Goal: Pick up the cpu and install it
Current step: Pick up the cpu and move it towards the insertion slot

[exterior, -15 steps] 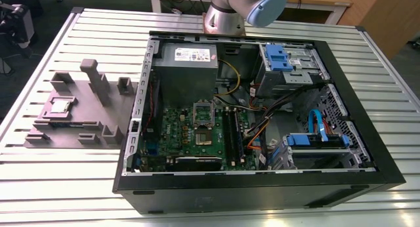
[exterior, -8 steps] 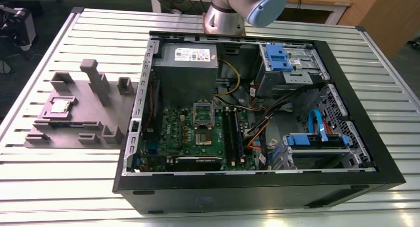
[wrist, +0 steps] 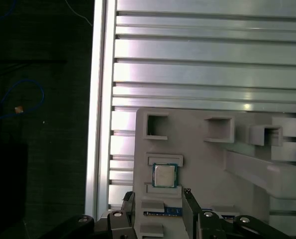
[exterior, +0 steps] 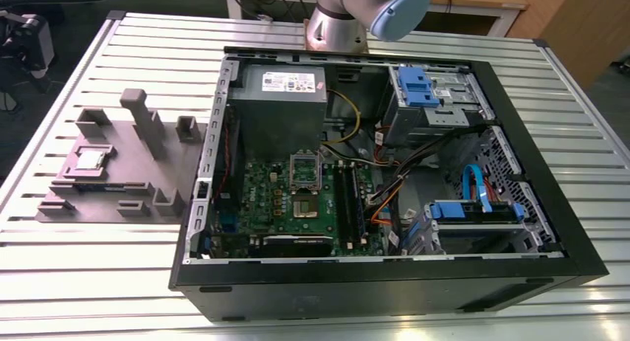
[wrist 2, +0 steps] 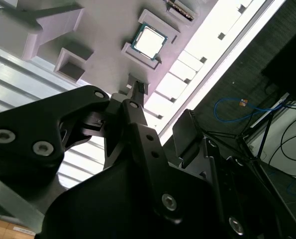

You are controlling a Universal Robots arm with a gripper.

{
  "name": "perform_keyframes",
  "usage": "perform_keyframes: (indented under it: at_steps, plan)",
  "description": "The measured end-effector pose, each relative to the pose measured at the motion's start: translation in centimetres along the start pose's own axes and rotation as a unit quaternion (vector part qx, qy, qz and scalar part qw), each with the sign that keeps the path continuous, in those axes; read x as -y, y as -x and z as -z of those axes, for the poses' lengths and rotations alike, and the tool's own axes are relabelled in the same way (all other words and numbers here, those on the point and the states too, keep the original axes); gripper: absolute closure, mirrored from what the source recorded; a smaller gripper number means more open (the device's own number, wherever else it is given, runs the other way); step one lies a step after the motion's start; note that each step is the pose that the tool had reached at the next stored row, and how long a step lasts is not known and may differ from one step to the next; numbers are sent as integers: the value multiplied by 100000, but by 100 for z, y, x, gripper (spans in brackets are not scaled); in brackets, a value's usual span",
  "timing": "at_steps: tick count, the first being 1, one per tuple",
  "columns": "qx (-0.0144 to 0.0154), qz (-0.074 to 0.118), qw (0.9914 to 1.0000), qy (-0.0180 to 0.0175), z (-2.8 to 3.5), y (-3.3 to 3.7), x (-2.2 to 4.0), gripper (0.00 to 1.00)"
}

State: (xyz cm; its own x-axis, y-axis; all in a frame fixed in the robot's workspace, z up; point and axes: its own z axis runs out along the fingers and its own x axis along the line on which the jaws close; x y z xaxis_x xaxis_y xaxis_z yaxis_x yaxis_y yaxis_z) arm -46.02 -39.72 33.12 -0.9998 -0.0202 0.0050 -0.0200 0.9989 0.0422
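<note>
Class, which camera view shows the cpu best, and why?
The first wrist view: the cpu appears square-on in its grey holder. The second wrist view shows it slanted and glaring; the exterior view shows it tiny.

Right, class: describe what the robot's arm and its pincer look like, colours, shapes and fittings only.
The arm is a round silver-grey metal tube with a pale blue cap on its joint. The pincer is matte black, built of flat angular links with round silver screw heads; its two fingers are slim and dark.
</note>
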Motion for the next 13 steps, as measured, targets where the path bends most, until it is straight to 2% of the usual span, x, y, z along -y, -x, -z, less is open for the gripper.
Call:
perform_keyframes:
  at_steps: [13]
  plan:
    - [2,203,100000,6,-16,-4,0,50]
